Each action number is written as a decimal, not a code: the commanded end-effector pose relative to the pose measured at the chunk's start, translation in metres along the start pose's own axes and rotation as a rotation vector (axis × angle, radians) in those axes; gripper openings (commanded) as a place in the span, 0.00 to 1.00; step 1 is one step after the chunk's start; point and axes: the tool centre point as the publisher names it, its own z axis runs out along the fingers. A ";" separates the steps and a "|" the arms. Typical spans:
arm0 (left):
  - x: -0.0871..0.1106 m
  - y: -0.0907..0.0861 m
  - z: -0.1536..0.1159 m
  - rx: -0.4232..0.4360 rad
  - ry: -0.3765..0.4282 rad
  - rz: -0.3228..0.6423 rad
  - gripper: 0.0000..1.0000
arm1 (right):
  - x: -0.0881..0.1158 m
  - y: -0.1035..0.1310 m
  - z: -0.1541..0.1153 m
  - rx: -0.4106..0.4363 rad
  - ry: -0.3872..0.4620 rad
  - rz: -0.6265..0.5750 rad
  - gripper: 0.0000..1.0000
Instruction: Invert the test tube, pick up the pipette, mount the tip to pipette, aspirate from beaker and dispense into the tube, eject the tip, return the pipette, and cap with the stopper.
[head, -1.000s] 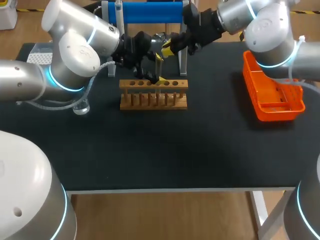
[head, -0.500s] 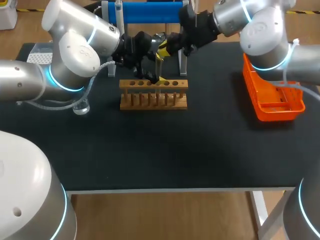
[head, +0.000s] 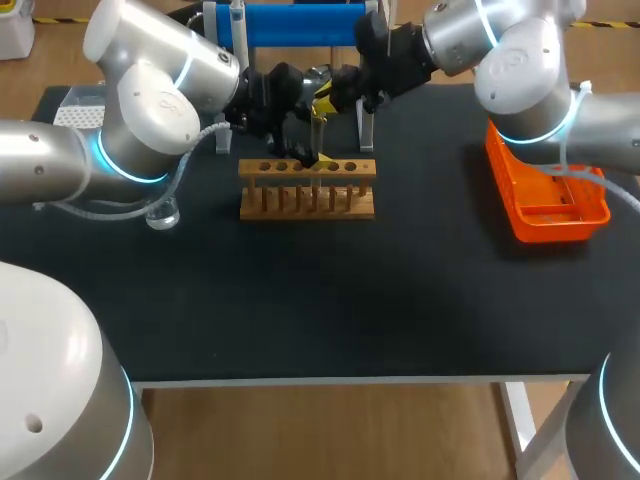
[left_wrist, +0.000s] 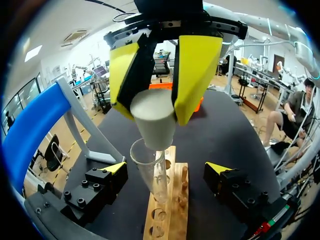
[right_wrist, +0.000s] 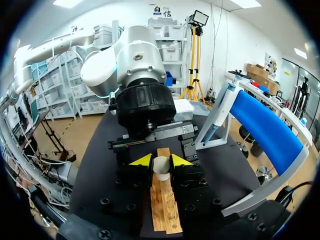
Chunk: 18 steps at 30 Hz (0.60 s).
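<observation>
My right gripper (left_wrist: 154, 112) is shut on a white tapered stopper (left_wrist: 156, 127), holding it just above the mouth of a clear test tube (left_wrist: 150, 170). The tube stands upright in a wooden rack (left_wrist: 167, 220). My left gripper (left_wrist: 166, 170) is open wide, with its yellow tips on either side of the tube and apart from it. In the right wrist view the stopper (right_wrist: 161, 169) sits between my right gripper's (right_wrist: 161, 161) yellow tips, over the rack (right_wrist: 163, 207). In the head view both grippers meet above the rack (head: 307, 190), the left (head: 303, 155) and the right (head: 326, 98).
A blue pipette stand (head: 300, 25) rises behind the rack. A small glass beaker (head: 163, 213) sits left of the rack, and a white tip box (head: 80, 113) lies at the far left. An orange basket (head: 545, 195) stands at the right.
My right arm has carried the stopper slightly leftward above the test tube. The left arm and its open gripper have stayed still.
</observation>
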 end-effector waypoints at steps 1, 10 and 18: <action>-0.001 -0.001 0.000 -0.003 0.004 -0.001 1.00 | 0.000 -0.002 0.004 0.001 0.000 -0.001 0.00; -0.001 -0.001 0.000 -0.003 0.004 -0.001 1.00 | 0.000 -0.005 0.007 0.012 0.004 0.000 0.00; -0.001 -0.001 0.000 -0.003 0.004 -0.001 1.00 | 0.000 0.000 0.002 -0.004 -0.007 -0.007 0.00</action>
